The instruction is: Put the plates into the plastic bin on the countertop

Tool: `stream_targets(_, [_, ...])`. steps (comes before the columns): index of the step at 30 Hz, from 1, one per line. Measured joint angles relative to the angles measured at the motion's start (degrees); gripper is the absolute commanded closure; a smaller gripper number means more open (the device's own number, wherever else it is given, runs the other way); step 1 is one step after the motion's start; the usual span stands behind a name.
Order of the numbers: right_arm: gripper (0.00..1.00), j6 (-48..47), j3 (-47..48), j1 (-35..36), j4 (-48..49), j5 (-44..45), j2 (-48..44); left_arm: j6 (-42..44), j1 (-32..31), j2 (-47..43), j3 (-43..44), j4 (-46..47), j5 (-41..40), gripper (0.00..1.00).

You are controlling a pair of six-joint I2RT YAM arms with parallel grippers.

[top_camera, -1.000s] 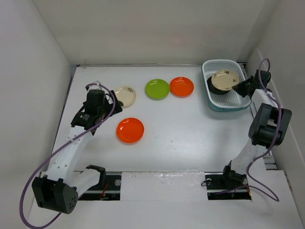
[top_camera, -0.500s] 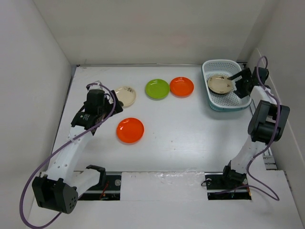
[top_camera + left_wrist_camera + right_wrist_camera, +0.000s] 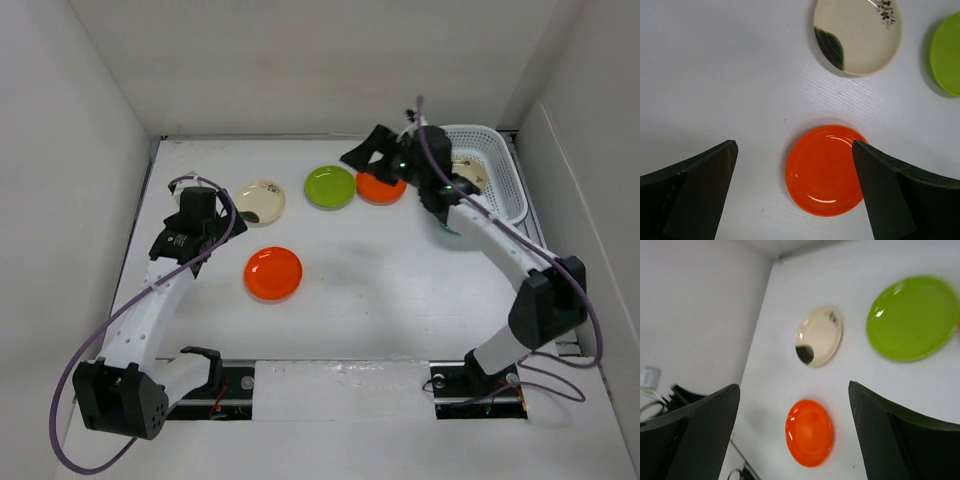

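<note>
Four plates lie on the white countertop (image 3: 400, 270): a cream one (image 3: 262, 201), a lime green one (image 3: 330, 186), an orange one (image 3: 383, 188) partly under my right arm, and a nearer orange one (image 3: 273, 273). Another cream plate (image 3: 468, 172) rests inside the plastic bin (image 3: 505, 190) at the back right. My right gripper (image 3: 362, 152) hangs open and empty above the green and far orange plates. Its camera shows the green plate (image 3: 912, 317), the cream plate (image 3: 818, 336) and the near orange plate (image 3: 809, 432). My left gripper (image 3: 208, 222) is open and empty, with the orange plate (image 3: 826, 170) below its jaws.
White walls close in the countertop on the left, back and right. The bin sits in the back right corner against the wall. The arm bases and a strip of cabling (image 3: 340, 380) run along the near edge.
The right gripper opened, left the cream plate in the bin, and swung left to above the green and far orange plates. The left gripper shifted only slightly.
</note>
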Motion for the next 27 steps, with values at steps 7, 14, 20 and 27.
stream_targets(7, [0.16, 4.04, 3.65, 11.96, 3.15, -1.44, 24.20, -1.29, 3.82, 1.53, 0.00, -0.98, -2.21, 0.00])
stream_targets(14, [0.20, 8.72, 13.81, 16.09, 2.82, -2.78, 40.59, -1.29, 3.82, 0.61, 0.00, -0.98, -2.10, 0.00])
stream_targets(20, [0.27, 11.82, 25.00, 16.39, 3.65, -3.78, 47.21, -1.29, 3.82, 0.61, 0.00, -0.94, -1.66, 0.00])
stream_targets(27, [0.38, 16.55, 32.57, 16.15, 3.06, -3.72, 54.36, -1.20, 3.82, 0.57, 0.00, -0.92, -0.76, 0.00])
